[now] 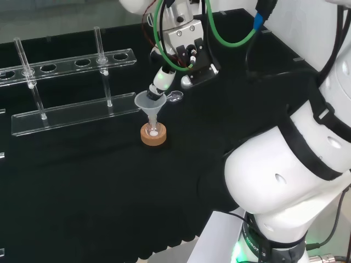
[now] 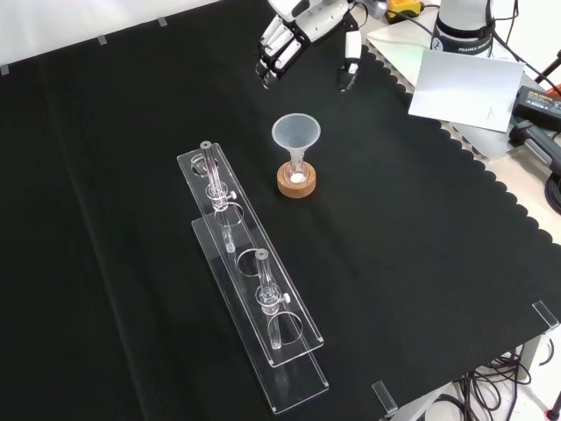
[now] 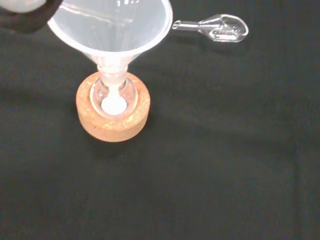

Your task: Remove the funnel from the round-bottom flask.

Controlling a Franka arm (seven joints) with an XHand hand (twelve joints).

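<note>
The funnel [image 2: 296, 133] stands upright, mouth up and stem down in the neck of the round-bottom flask [image 2: 297, 173], which sits in a cork ring [image 2: 297, 185] mid-cloth. In the front view, the hand [image 2: 298, 35] hangs above and beyond it, fingers relaxed, holding nothing.

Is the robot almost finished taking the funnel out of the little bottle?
Not yet. Nothing looks done: the funnel sits in the flask, which rests on its cork ring. In hand: the hand hovers beyond the funnel in the front view, fingers relaxed, holding nothing. Left to do: reach the funnel, grip it, lift it out and set it down.
</note>
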